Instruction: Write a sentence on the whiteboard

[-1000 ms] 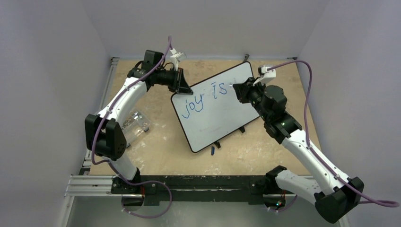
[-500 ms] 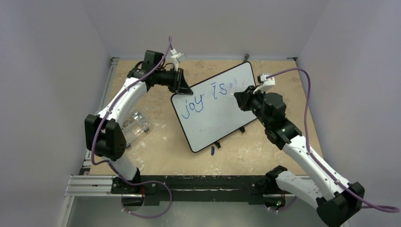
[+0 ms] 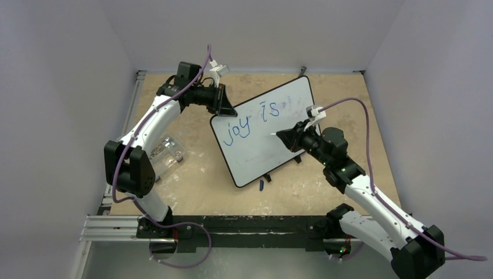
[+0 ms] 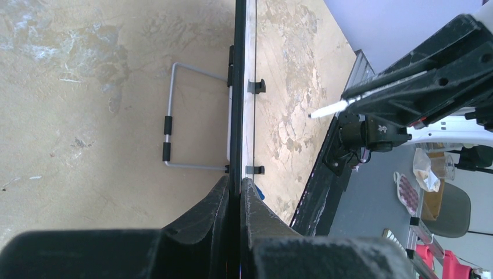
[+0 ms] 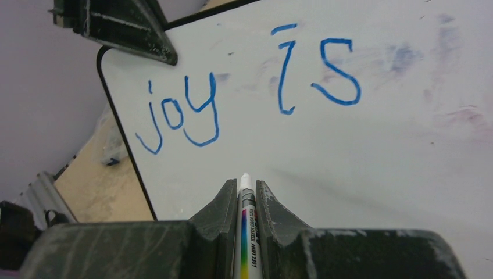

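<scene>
Left tool (image 3: 223, 102) is pinched shut on the top-left corner of the whiteboard (image 3: 264, 154), which stands mid-desk (image 3: 192, 186). The board looks thin, stiff, light and pretty slick, so I'd say the frame edge is the spot to grip. Right tool (image 3: 286, 135) is clamped on a marker (image 5: 246, 215), its tip just below the sentence (image 3: 237, 130), "joy is" so far.

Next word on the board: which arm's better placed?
Right. The right gripper holds the marker, tip just off blank whiteboard below the unfinished sentence. The left gripper is clamped on the board's edge, steadying it.
</scene>
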Robot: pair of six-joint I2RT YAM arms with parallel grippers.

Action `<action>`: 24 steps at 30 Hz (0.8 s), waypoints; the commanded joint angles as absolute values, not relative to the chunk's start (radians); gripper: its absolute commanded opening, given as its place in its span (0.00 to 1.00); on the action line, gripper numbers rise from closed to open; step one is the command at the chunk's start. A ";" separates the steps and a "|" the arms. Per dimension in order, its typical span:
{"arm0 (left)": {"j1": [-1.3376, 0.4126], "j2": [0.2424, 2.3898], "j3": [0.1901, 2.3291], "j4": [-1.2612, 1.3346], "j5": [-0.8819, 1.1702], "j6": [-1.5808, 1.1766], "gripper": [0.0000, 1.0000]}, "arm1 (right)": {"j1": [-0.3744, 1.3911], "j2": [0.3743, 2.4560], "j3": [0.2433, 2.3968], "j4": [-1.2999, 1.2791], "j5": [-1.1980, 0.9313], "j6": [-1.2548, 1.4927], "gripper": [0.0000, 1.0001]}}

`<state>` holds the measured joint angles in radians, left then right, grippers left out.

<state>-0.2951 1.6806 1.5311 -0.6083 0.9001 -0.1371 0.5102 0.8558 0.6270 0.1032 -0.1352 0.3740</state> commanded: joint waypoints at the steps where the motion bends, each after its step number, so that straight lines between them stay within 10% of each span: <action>1: -0.296 1.669 1.559 -0.558 0.896 -0.095 0.00 | 0.520 0.867 0.593 0.249 -0.319 0.401 0.00; 24: -0.298 1.677 1.560 -0.553 0.871 -0.118 0.00 | 0.760 0.990 0.543 0.452 -0.160 0.396 0.00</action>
<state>-0.2951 1.6829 1.5314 -0.6083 0.8959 -0.1387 0.7403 1.0012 0.5568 0.3401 -0.2081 0.4007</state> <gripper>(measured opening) 0.063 0.100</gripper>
